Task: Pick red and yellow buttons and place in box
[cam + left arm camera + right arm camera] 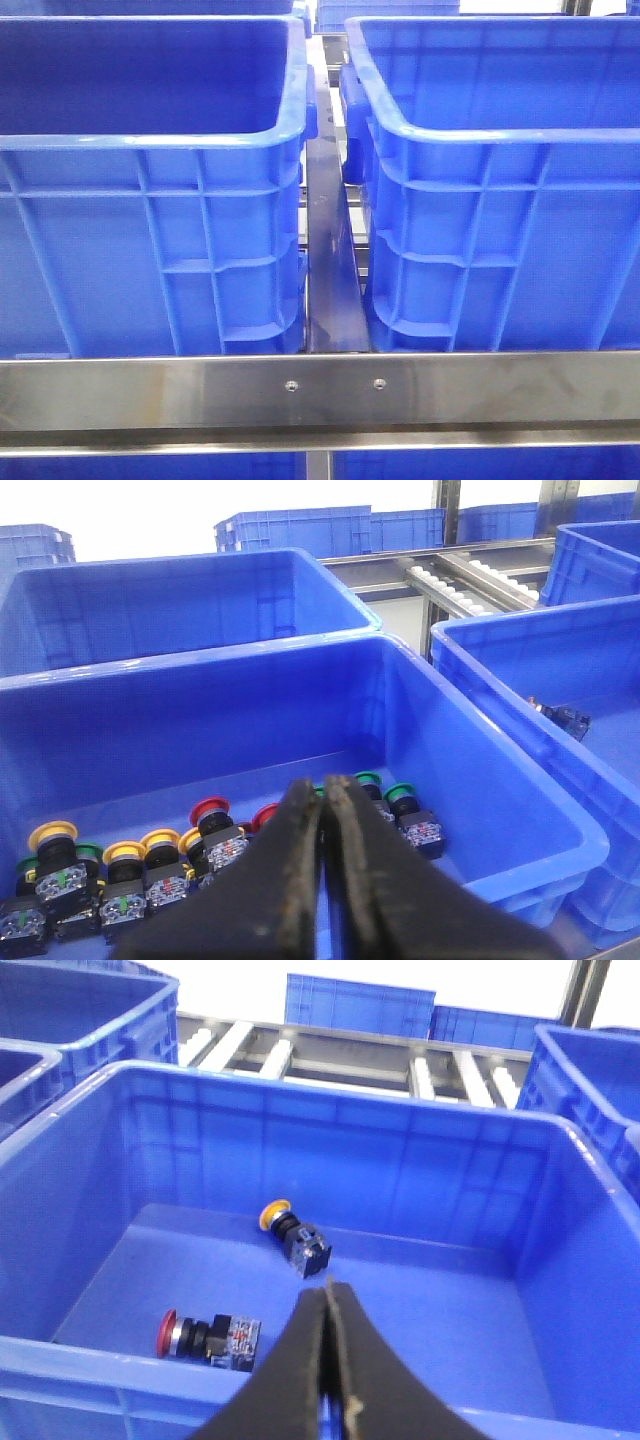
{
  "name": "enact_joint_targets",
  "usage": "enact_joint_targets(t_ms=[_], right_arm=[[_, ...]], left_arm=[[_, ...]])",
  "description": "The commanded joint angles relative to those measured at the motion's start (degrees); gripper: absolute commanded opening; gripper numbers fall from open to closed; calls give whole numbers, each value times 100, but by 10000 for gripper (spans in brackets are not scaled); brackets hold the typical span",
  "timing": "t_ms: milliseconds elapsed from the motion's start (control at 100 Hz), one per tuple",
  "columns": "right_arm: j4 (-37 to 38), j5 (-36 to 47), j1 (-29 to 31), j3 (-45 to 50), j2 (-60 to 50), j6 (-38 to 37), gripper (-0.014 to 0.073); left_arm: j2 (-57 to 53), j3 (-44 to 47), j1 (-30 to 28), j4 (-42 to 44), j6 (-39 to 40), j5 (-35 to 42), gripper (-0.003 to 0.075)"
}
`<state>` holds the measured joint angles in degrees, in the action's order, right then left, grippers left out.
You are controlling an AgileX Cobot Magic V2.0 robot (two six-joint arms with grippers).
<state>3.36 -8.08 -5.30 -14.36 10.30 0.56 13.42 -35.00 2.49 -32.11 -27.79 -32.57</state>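
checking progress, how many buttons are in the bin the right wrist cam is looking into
2. A red button lies on its side near the bin's near wall, and a yellow button lies further in, toward the middle of the floor. The end effector may hide others behind it.

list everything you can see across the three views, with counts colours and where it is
blue plastic crates: two large ones in the front view, side by side behind the rail; more stand further back in the wrist views
steel frame rail: one, silver, across the front below the crates
roller conveyor: one, grey and white, behind the crates
yellow-capped push buttons: at least three, in the crate under the left arm; one more in the crate under the right arm
red-capped push buttons: two, among the yellow ones; one more in the right arm's crate
green-capped push buttons: at least three, same crate as the yellow group
left gripper: black, jaws closed, empty
right gripper: black, jaws closed, empty
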Motion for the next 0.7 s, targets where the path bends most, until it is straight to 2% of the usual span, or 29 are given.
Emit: enact_joint_targets(t_ms=[0,260,410,690], right_arm=[[186,617,-3,93,-258,-90,-67],[169,920,2,964,-1229,-158,-67],[162,1353,45,1296,-1212,-324,-67],[77,1588,140,1593,-1212,-444,-67]], left_arm=[[62,-131,-6,-118,34,365,-19],[62,-131,-6,-118,34,365,-19],[62,-131,-6,-118,34,365,-19],[62,-131,-6,-118,34,365,-19]])
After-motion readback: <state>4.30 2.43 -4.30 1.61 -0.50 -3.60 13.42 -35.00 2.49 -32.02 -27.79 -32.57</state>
